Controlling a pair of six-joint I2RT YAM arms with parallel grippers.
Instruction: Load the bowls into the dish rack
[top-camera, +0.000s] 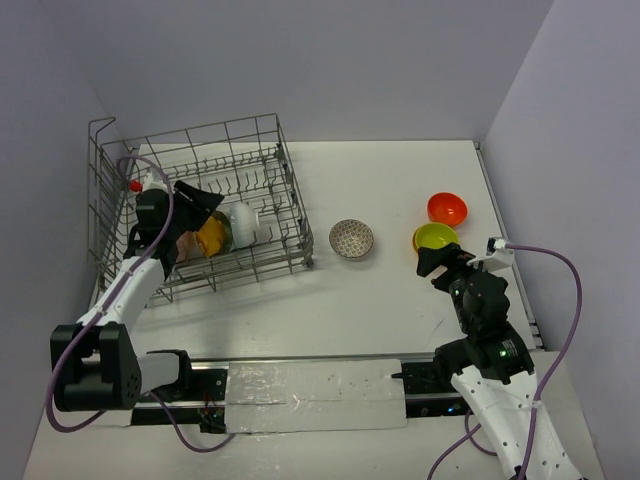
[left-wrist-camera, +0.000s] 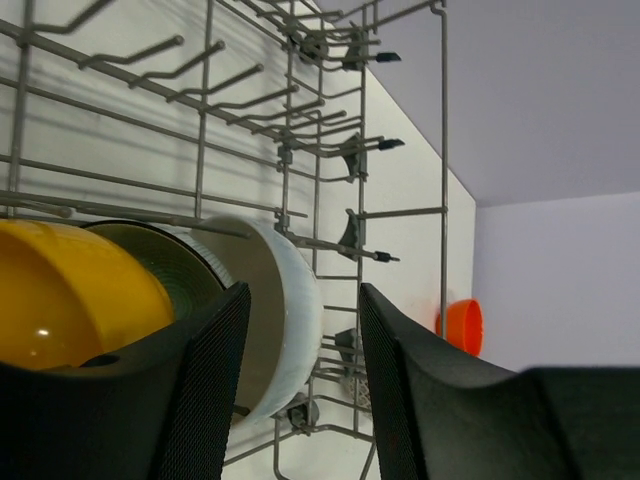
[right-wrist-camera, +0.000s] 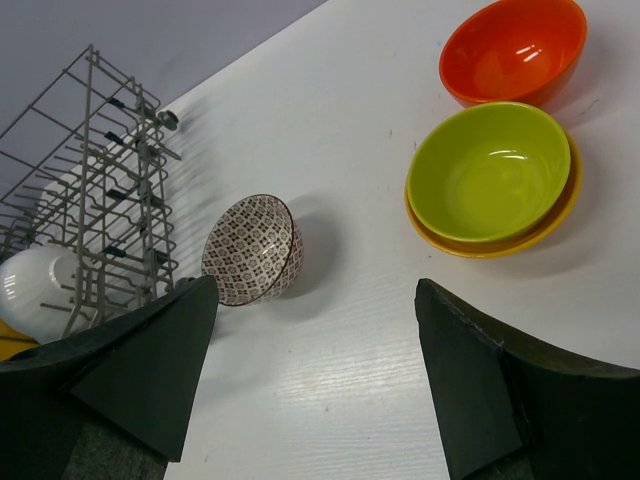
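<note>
**A:** Where is the left gripper (left-wrist-camera: 302, 335)?

**B:** Seen from overhead, it is inside the dish rack (top-camera: 292, 200), at ten o'clock from the table's (top-camera: 380, 320) middle. Its fingers are released and pinch nothing. The white bowl (left-wrist-camera: 290, 310) shows its rim in the gap, hard by one finger, with daylight before the other.

**A:** What else is in there?

**B:** A yellow bowl (left-wrist-camera: 70, 300) and a greenish bowl (left-wrist-camera: 175, 265) stand on edge, nested against the white one. A pinkish bowl (top-camera: 186, 246) sits at the yellow one's seven o'clock, half under the arm. Rows of bare tines (left-wrist-camera: 240, 100) run on toward twelve o'clock.

**A:** And the edges?

**B:** The rack's nine o'clock side is close to the room wall (top-camera: 40, 150). Its three o'clock side is near the speckled bowl (top-camera: 351, 238) but apart from it, with a strip of table between.

**A:** And the right side?

**B:** The right gripper (right-wrist-camera: 315, 295) hovers at four o'clock, its fingers spread wide and holding nothing. At its twelve o'clock the lime green bowl (right-wrist-camera: 487, 170) sits nested in a yellow-orange bowl (right-wrist-camera: 565, 205). The red bowl (right-wrist-camera: 515, 45) is just beyond them, near the table's three o'clock edge. Open tabletop lies between that stack and the speckled bowl.
</note>
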